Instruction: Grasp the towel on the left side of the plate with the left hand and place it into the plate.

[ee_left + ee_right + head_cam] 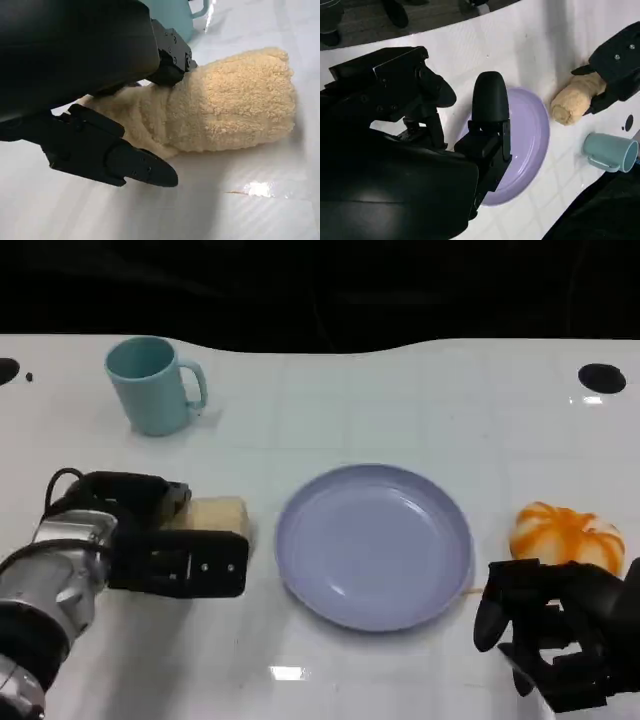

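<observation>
**Inspector:** State where the towel was and what the left hand had on it.

**Operator:** The towel (218, 515), a rolled beige bundle, lay on the table (400, 400) just off the plate (373, 545) at its 9 o'clock, apart from the rim. My left hand (165, 540) was around its near end. In the left wrist view I had fingers (172, 62) pressing on one side of the roll and another finger (135, 167) low on the opposite side, but I judged it not yet grasped, with the towel still on the table.

**Inspector:** The right hand?

**Operator:** My right hand (550, 630) sat at the plate's 4 o'clock with its fingers apart and nothing in them. An orange-and-white soft object (567, 535) lay at the plate's 3 o'clock, a teal mug (153, 385) at its 10 o'clock.

**Inspector:** Risks you recorded?

**Operator:** Three, all judgement. First, the hold would be on one end only; I expected the free end to droop or the roll to unwind on lifting and drag against the plate's rim, nudging the plate. Second, the lower finger looked to lie beside the cloth rather than under it, so soft pile could slip out. Third, a low carry could leave the towel draped half over the rim.
</observation>
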`<move>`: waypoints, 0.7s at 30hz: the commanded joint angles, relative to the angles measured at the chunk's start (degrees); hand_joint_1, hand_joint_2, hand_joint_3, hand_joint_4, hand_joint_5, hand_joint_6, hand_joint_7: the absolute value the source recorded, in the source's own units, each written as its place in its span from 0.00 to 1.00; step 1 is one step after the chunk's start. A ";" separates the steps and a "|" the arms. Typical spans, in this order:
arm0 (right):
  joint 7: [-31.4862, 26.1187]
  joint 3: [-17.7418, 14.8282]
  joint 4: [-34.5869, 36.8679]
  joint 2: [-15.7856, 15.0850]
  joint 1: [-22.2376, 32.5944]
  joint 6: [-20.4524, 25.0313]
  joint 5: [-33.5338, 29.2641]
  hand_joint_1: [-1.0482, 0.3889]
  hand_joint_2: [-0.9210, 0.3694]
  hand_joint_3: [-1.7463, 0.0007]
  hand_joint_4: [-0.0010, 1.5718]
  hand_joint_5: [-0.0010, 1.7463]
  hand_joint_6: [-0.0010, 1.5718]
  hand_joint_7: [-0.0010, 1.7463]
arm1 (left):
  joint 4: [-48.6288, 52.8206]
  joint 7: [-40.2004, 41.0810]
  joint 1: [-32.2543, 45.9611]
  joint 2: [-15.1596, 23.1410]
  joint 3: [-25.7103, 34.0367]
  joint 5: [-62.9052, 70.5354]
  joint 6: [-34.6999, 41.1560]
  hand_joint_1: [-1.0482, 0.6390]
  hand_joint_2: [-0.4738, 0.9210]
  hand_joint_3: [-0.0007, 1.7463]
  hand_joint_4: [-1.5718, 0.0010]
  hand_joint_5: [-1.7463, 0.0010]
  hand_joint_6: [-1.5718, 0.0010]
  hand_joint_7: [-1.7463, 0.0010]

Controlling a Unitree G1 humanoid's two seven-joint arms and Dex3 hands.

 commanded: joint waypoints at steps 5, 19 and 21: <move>-0.06 -0.51 -0.40 -0.59 0.28 -0.31 0.19 0.79 0.19 0.44 0.41 0.97 0.41 0.83 | 7.24 28.03 2.59 -0.08 0.21 -0.27 -8.56 0.48 1.00 0.17 0.50 0.01 0.55 0.22; 0.01 -0.62 -0.32 -0.70 0.66 -0.80 0.19 0.79 0.20 0.44 0.42 0.98 0.42 0.83 | 0.88 26.79 4.76 0.11 4.96 -6.39 -7.21 0.50 0.98 0.17 0.48 0.00 0.66 0.00; 0.03 -0.70 -0.56 -0.80 0.72 -0.53 0.21 0.79 0.20 0.44 0.42 0.98 0.42 0.83 | -1.78 26.39 5.34 0.39 5.36 -6.70 -7.50 0.50 0.98 0.17 0.48 0.00 0.66 0.00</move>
